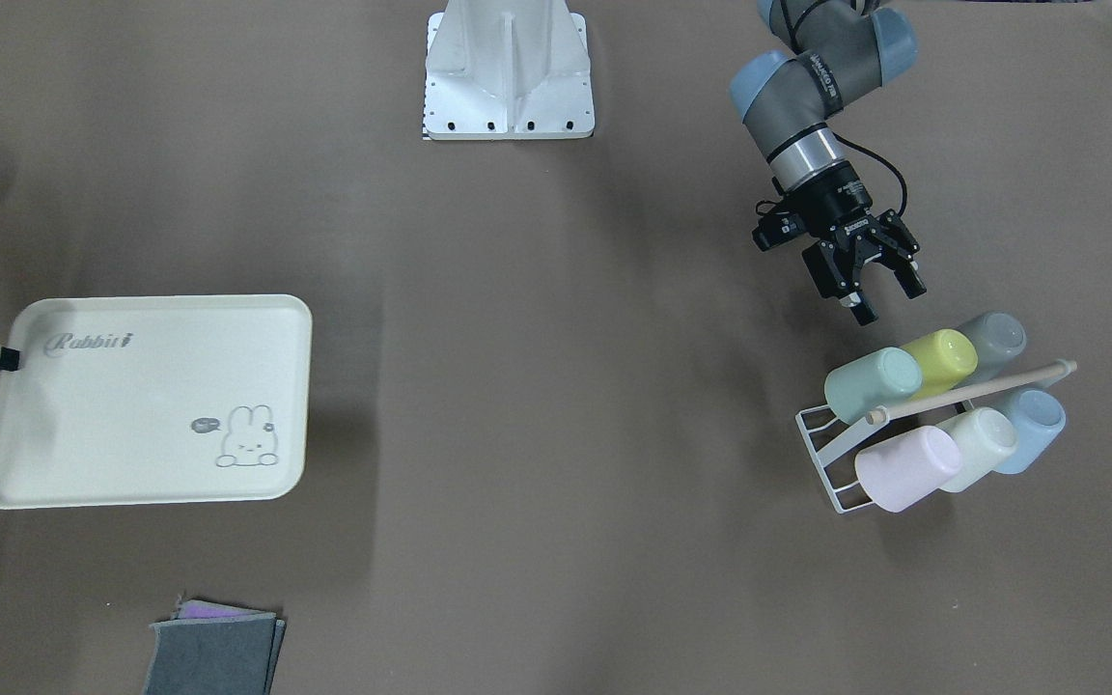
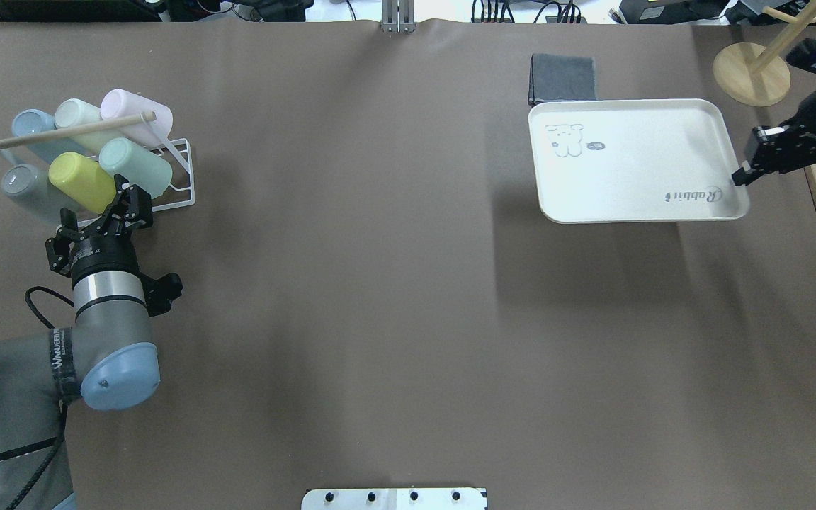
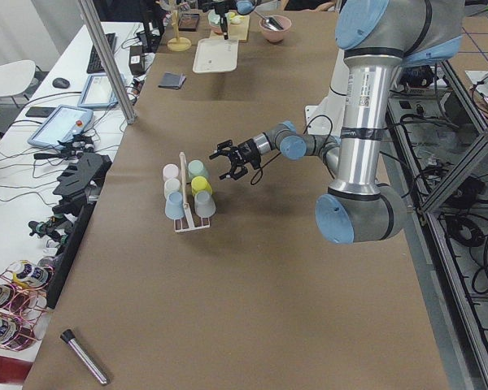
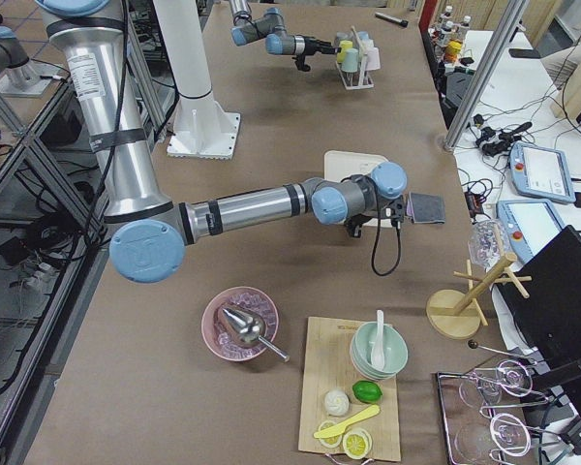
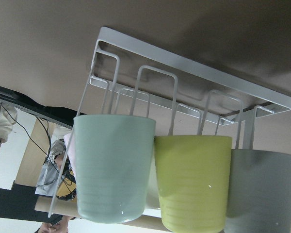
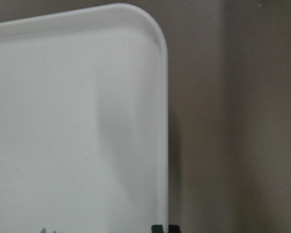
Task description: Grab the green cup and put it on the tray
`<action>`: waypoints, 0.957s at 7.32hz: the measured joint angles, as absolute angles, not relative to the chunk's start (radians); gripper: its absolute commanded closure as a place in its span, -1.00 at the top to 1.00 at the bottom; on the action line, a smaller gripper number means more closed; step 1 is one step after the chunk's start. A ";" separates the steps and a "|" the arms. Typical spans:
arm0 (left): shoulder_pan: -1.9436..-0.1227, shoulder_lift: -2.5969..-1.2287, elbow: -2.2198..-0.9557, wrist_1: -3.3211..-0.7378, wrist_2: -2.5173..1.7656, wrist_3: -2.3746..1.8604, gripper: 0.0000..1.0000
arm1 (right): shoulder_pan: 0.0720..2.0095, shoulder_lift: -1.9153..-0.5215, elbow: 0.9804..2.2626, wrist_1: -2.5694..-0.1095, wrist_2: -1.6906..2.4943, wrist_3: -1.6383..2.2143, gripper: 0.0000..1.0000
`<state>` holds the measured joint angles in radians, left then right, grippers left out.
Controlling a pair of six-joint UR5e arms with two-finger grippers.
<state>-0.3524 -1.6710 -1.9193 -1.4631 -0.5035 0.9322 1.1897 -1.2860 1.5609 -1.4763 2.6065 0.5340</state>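
Six cups (image 1: 906, 468) in the rack (image 1: 812, 425), green cup (image 1: 873, 383) included; left pincer (image 1: 892, 300) agape nearby, right pincer (image 2: 739, 177) tight on tray (image 2: 649, 170) rim

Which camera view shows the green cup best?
The left wrist-mounted view: the green cup looms large and sharp beside the yellow cup. Overhead and front-facing views show it smaller on the rack; side views show it tiny.

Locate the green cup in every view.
Front-facing: green cup right, on the rack.
Overhead: cup upper left.
Exterior left: cup centre-left.
Exterior right: top, too small to single out.
Left wrist: cup lower left.
Right wrist: absent.
Landmark: yellow cup beside it.
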 measured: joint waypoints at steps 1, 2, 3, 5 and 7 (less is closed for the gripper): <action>-0.348 -1.671 -1.914 -1.470 -0.494 0.941 0.97 | 1.124 -1.214 1.563 -1.488 2.579 0.629 -1.00; -0.339 -1.686 -1.901 -1.473 -0.491 0.945 0.97 | 1.066 -1.154 1.562 -1.492 2.555 0.704 -1.00; -0.333 -1.725 -1.865 -1.474 -0.490 0.945 0.97 | 1.017 -1.104 1.566 -1.493 2.533 0.777 -1.00; -0.328 -1.783 -1.796 -1.481 -0.489 0.945 0.97 | 0.917 -1.027 1.580 -1.449 2.463 0.971 -1.00; -0.331 -1.787 -1.759 -1.507 -0.488 0.946 0.97 | 0.801 -1.001 1.592 -1.311 2.346 1.183 -1.00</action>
<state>-0.3306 -1.7872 -1.7594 -1.5071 -0.4884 0.9463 0.8011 -1.0011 1.5920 -1.3112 2.3462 1.1830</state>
